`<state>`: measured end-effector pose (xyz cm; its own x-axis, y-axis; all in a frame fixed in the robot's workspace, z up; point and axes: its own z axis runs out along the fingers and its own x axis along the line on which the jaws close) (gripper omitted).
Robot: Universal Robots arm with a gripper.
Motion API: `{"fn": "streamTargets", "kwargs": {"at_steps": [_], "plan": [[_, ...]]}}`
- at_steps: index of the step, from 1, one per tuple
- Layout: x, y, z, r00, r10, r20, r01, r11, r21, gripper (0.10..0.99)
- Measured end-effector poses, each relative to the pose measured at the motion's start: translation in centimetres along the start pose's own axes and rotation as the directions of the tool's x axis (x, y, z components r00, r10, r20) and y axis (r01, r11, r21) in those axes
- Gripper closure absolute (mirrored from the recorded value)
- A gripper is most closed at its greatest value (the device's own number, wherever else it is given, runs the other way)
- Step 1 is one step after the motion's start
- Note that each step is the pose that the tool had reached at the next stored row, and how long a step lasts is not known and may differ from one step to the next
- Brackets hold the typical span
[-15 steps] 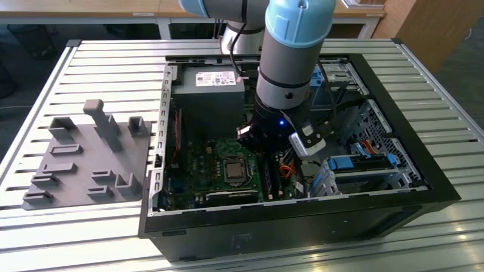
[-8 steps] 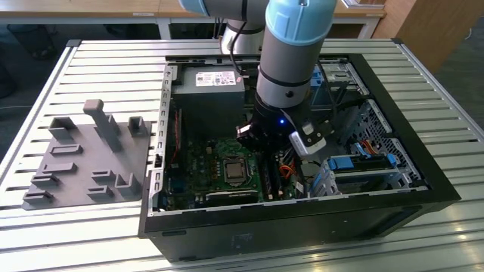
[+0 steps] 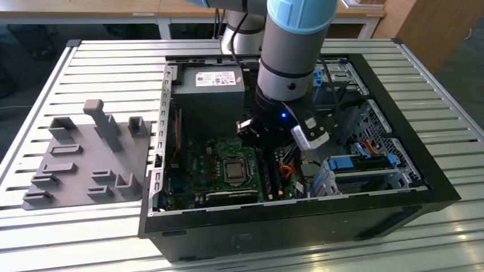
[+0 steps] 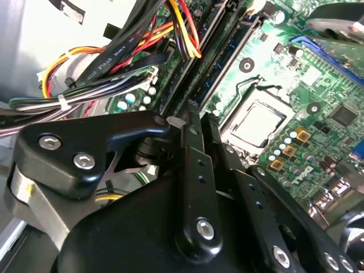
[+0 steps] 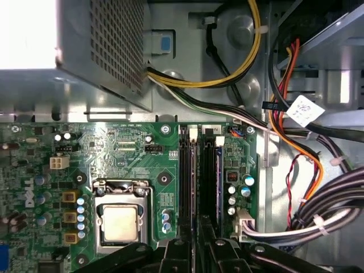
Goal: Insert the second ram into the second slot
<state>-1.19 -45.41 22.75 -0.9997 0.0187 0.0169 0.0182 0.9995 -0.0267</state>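
Power supply label (image 3: pixel 219 78): white sticker with a red patch; its print is too small to read.
Cable tag (image 5: pixel 301 111): white tag with dark marks, not legible.
Motherboard (image 5: pixel 131 142): fine white lettering printed around the processor socket (image 5: pixel 120 222); only the DELL logo can be made out.

Around me the bench (image 3: pixel 90 56) runs in pale slatted metal, its ribs going across the exterior view and catching a soft, even light; beyond its far edge stands a light wooden table (image 3: pixel 90 11) on white legs, shadow pooled underneath; at the exterior view's right a brown wooden panel (image 3: pixel 434 25) rises, maybe a cabinet side; below it a strip of grey floor (image 3: pixel 468 73) shows; glare streaks the slats along the near edge.
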Motion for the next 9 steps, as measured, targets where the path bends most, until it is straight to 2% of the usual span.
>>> {"fn": "streamTargets", "kwargs": {"at_steps": [4,5,9], "plan": [[0.00,0.01,-0.05,1.0000,0.000,-0.0011,0.000,1.0000,0.000,0.890],[0.00,0.01,-0.05,1.0000,0.000,-0.0011,0.000,1.0000,0.000,0.957],[0.00,0.01,-0.02,1.0000,0.000,-0.0012,0.000,1.0000,0.000,0.980]]}}
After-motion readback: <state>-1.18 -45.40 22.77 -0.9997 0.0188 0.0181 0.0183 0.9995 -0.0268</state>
